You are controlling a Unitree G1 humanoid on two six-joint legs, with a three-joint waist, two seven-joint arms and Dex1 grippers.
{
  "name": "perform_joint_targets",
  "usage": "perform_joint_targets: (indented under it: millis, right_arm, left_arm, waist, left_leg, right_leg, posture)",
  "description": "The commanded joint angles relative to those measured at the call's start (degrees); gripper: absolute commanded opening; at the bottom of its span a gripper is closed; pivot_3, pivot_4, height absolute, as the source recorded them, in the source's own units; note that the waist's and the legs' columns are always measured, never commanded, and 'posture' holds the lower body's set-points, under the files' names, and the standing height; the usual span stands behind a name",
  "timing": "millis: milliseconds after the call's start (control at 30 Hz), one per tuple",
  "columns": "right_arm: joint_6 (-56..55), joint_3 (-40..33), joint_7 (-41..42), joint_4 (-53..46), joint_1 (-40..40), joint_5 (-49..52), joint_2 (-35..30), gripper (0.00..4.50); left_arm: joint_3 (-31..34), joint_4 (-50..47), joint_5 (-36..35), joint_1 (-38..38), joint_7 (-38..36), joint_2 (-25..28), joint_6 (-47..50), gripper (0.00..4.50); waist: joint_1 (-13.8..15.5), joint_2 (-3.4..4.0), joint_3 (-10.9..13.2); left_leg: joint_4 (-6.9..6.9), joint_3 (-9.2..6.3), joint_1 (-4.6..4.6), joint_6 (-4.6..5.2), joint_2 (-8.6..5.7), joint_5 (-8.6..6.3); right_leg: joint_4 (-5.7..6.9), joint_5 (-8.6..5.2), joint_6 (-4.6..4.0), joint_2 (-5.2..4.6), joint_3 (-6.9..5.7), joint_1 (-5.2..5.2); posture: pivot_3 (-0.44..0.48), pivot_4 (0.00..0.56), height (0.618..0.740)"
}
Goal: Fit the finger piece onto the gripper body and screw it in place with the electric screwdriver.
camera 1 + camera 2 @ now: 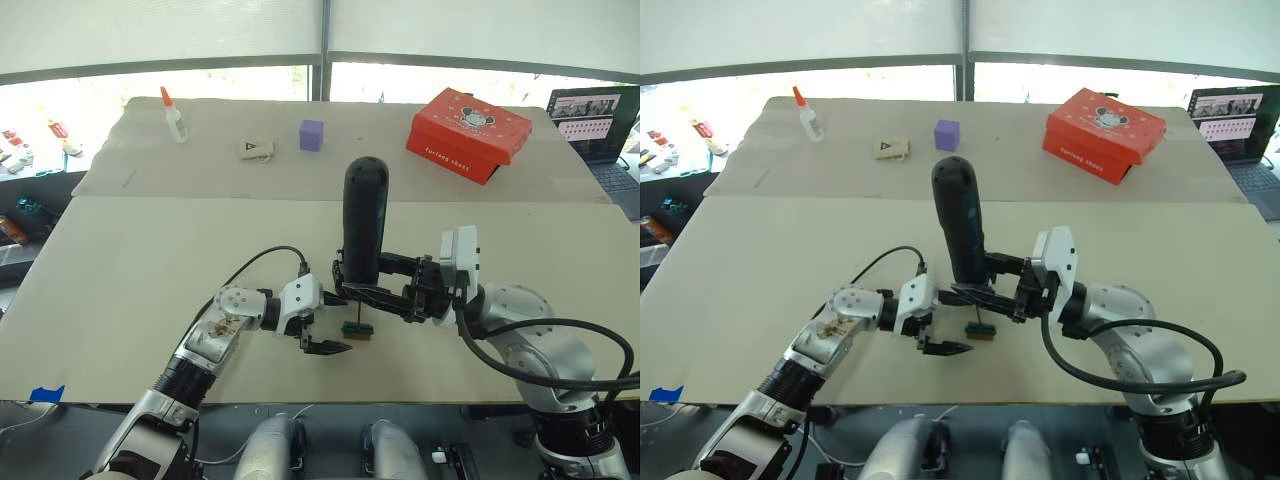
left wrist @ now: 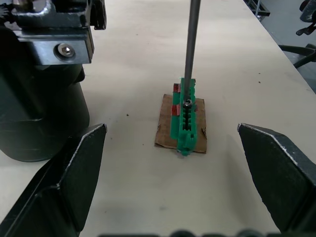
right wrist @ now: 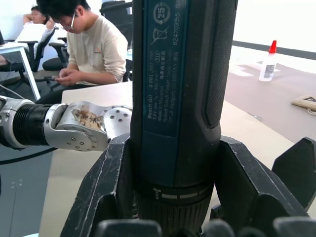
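The screwdriver [image 1: 363, 220] stands upright near the bench's [image 1: 120, 280] front edge, clamped between the fingers of the right gripper [image 1: 352, 287]. Its metal bit [image 2: 190, 49] points straight down and its tip meets a screw on a small green block [image 2: 186, 121], which lies on a brown card [image 2: 165, 133]. The handle label reads "Bosch GO" and carries a "25" in a circle. The left gripper [image 1: 322, 347] hovers just beside the block with its fingers [image 2: 74, 173] spread wide, either side of the block and clear of it. At the bench's far edge stand a red box [image 1: 468, 132] with a cartoon print, closed, then a purple cube [image 1: 311, 135], a small tan packet [image 1: 256, 149] and a glue bottle [image 1: 174, 116] with an orange tip. A laptop [image 1: 600, 120] sits at the far right corner. A seated person [image 3: 91, 47] appears in the right wrist view.
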Motion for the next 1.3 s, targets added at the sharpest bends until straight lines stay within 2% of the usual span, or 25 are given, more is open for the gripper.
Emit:
perform_joint_targets:
  millis: [33, 1300]
  right_arm:
    - [-2.17, -1.08, 0.47, -1.58, -0.65, 0.84, 0.34, 1.92]
    - [-2.16, -1.08, 0.92, -2.13, 0.38, 0.89, 0.20, 1.92]
  left_arm:
    - [0.84, -0.53, -0.82, -0.74, -0.20, -0.27, -0.68, 4.50]
    - [0.91, -1.03, -0.86, -0.50, 0.11, -0.29, -0.54, 4.50]
  waist:
    - [0.01, 0.00, 0.00]
    - [0.01, 0.00, 0.00]
  left_leg:
    - [0.00, 0.00, 0.00, 0.00, 0.00, 0.00]
    - [0.00, 0.00, 0.00, 0.00, 0.00, 0.00]
  right_leg:
    - [0.00, 0.00, 0.00, 0.00, 0.00, 0.00]
    - [0.00, 0.00, 0.00, 0.00, 0.00, 0.01]
  posture:
    - [0.000, 0.150, 0.740]
    - [0.000, 0.150, 0.740]
